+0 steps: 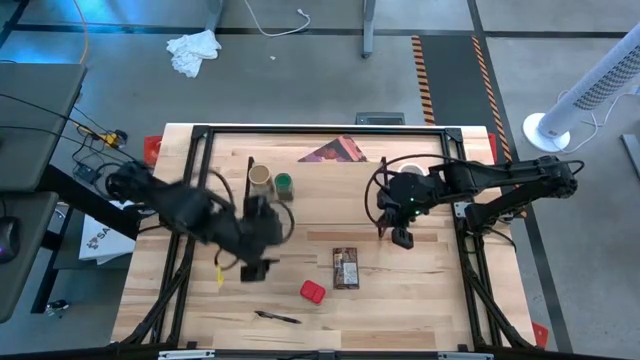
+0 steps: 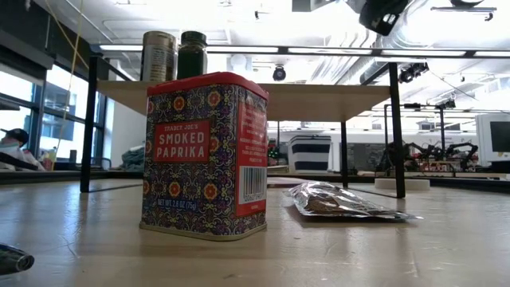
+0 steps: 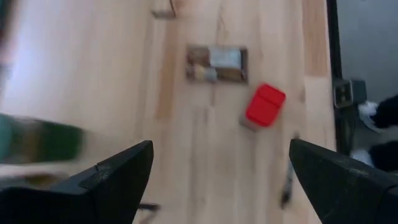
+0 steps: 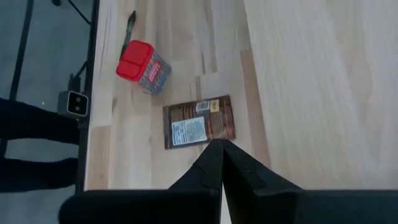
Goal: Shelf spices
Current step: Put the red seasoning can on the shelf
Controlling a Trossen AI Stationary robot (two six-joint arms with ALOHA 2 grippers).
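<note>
Left wrist view has the left gripper [image 3: 221, 177] spread wide, its two dark wedge-shaped fingers [image 3: 115, 180] far apart with nothing between them, hanging above bare, pale, straight-grained wood. Beyond the fingers lie the flat brown-orange packet [image 3: 217, 64] and, just beside it, the red boxy tin [image 3: 265, 105], with a thin dark pen-like object [image 3: 286, 186] near the table's edge. A green blur at one side is probably the green-lidded jar [image 3: 46, 142].

From above, the left gripper [image 1: 258, 262] is over the table's left-middle part, near the front edge of the shelf [image 1: 330, 170]. The right gripper [image 1: 401, 235] hangs over the right-middle part, and its wrist view shows the dark fingers [image 4: 214, 165] pressed tip to tip, empty, above the packet [image 4: 199, 121].

On the light wood shelf board, the round tan-topped jar [image 1: 260, 177] and the green-lidded jar [image 1: 284, 184] stand side by side at its left end; level across the table they appear as two upright cylinders, one metallic [image 2: 158, 56] and one dark green [image 2: 193, 54], on the board [image 2: 319, 96] held by thin black legs. A dark reddish printed card [image 1: 335, 151] lies on the tabletop behind the board.

The tin [image 2: 205, 154] stands upright on the tabletop [image 1: 420, 290], rectangular with rounded corners, patterned in purple with floral medallions; its red label reads "TRADER JOE'S SMOKED PAPRIKA", with a barcode on the red side. The packet [image 2: 339, 201], crinkled and glossy, lies flat just beside it.
</note>
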